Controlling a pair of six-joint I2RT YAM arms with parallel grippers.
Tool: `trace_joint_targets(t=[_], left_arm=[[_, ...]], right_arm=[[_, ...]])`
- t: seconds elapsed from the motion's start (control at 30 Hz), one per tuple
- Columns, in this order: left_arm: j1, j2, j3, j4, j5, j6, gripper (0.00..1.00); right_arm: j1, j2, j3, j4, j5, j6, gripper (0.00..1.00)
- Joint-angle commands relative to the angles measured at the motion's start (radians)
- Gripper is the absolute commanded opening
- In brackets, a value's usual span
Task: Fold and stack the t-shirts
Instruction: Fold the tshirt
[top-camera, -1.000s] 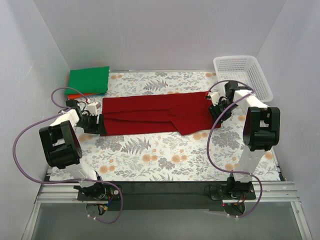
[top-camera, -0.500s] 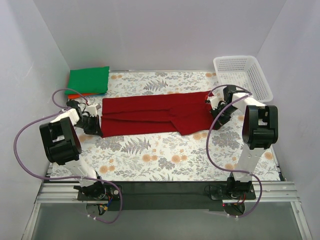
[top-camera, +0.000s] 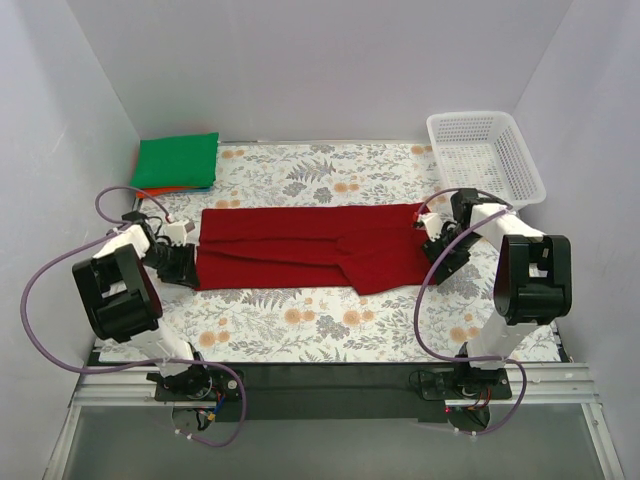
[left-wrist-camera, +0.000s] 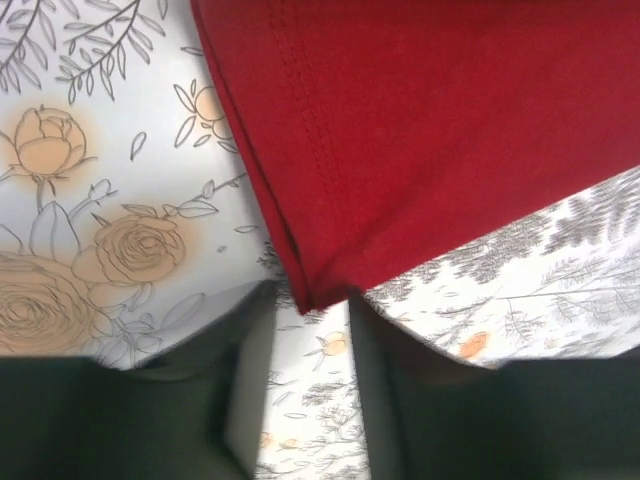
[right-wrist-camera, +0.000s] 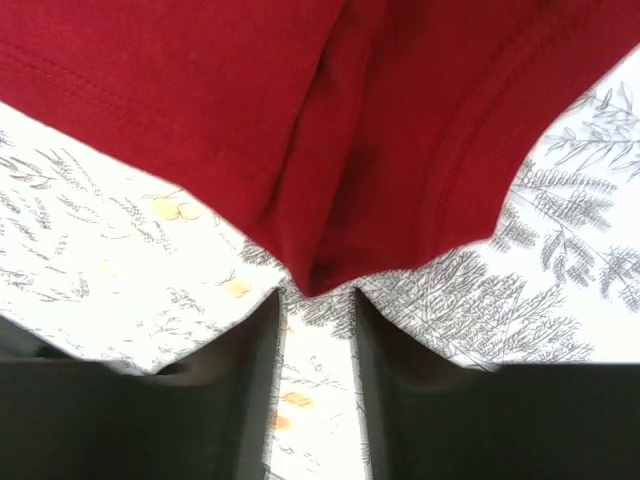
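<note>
Overhead view, mid-frame: the dark red shirt (top-camera: 310, 248) lies flat on the desk (top-camera: 300, 330) as one long band running left to right. It looks narrowed lengthwise, with a flap edge showing right of centre.

The left gripper (top-camera: 188, 262) sits at the band's lower-left corner and the right gripper (top-camera: 432, 240) at its right end. In both wrist views the jaws are drawn close, and a corner of red cloth comes to a point right at the fingertips. We read each as just letting go of its corner, though the actual contact is at the edge of what we can see.

Upper left of the frame: the green shirt (top-camera: 178, 160) is folded into a square, with a sliver of the orange shirt (top-camera: 150, 191) under it. Upper right: a white basket (top-camera: 487, 116), well apart from the cloth.

Our reading of the step is that the band has just been released at both ends after a pull toward the front, with the crosswise fold not yet made.

The next move likely calls for carrying one end over onto the other with hems matched and the far end kept down. The packet would then go onto the green pile. We see a risk of the right-hand flap slipping open when lifted.
</note>
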Motion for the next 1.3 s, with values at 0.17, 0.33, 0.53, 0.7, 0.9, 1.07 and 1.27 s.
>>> trace_joint_targets(t=[0.17,0.33,0.53,0.7,0.9,1.07,1.27], left_arm=[[-0.052,-0.242,0.167,-0.123,0.256,0.129,0.57],[-0.388,-0.406,0.085,-0.022,0.337,0.048,0.56],[-0.957,-0.417,-0.064,0.337,0.157,-0.121,0.43],[-1.172,-0.193,0.009,0.41,0.095,-0.141,0.4],[-1.227,-0.089,0.043,0.505,0.082,-0.195,0.41],[-1.261,-0.05,0.029,0.56,0.063,-0.204,0.42],[-1.295,-0.009,0.023,0.617,0.034,-0.212,0.43]], right_arm=[[-0.004,-0.139,0.131,-0.138,-0.128,0.026,0.53],[0.013,-0.163,0.137,-0.154,-0.247,0.078,0.47],[0.05,-0.081,0.082,-0.118,-0.257,0.144,0.36],[0.052,-0.022,0.062,-0.037,-0.188,0.199,0.38],[0.05,0.032,0.047,0.029,-0.131,0.237,0.44],[0.05,0.064,0.035,0.046,-0.128,0.244,0.46],[0.05,0.087,0.019,0.069,-0.139,0.245,0.46]])
